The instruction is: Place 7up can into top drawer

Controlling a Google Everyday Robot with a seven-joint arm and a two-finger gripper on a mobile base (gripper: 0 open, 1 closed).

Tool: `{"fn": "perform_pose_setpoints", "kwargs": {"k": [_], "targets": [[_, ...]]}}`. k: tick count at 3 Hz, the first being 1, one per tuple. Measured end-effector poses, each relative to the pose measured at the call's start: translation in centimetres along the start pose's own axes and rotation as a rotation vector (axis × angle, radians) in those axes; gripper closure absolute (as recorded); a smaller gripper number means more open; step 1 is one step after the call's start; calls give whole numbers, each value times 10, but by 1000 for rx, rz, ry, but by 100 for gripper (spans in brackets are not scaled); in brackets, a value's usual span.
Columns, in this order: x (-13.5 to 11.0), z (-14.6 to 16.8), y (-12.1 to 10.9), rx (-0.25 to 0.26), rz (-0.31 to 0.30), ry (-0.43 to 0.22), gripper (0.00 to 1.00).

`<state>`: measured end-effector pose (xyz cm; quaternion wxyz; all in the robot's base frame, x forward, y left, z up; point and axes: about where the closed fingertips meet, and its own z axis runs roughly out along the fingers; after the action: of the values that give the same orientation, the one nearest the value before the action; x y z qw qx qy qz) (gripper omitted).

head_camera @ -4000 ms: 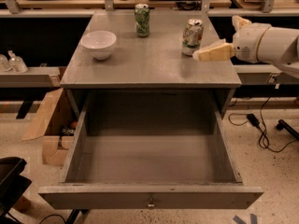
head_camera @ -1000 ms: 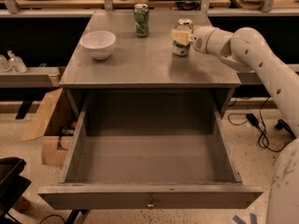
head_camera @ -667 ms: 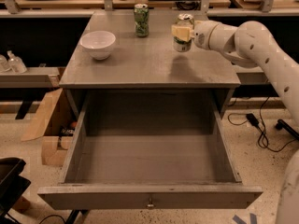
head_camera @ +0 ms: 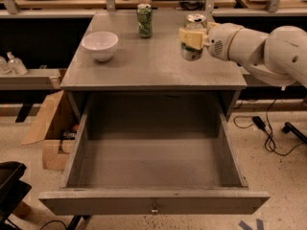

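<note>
The 7up can (head_camera: pixel 193 51), pale with green print and a silver top, is held upright above the right part of the grey cabinet top (head_camera: pixel 144 66). My gripper (head_camera: pixel 193 37) comes in from the right on a white arm and is shut on the can, its cream fingers (head_camera: pixel 187 36) wrapped around the can's upper half. The top drawer (head_camera: pixel 153 201) stands pulled fully open below and in front, its wide grey box empty, with a small metal pull at the centre of its front panel.
A white bowl (head_camera: pixel 100 44) sits at the left of the cabinet top. A darker green patterned can (head_camera: pixel 144 20) stands at the back middle. A cardboard box (head_camera: pixel 50 133) lies on the floor at the left. Cables (head_camera: pixel 266 133) run on the floor at the right.
The gripper closed on the 7up can and lifted it off the cabinet top.
</note>
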<state>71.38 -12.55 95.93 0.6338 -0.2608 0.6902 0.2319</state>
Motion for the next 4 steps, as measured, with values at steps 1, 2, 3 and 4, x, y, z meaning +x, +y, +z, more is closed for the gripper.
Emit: {"fn": "perform_pose_setpoints", "kwargs": {"k": [1, 2, 3, 4], "targets": [[25, -32, 40, -43, -3, -4, 100], [28, -52, 99, -170, -107, -43, 100], [28, -52, 99, -170, -106, -43, 100], [53, -46, 123, -213, -61, -39, 100]]}}
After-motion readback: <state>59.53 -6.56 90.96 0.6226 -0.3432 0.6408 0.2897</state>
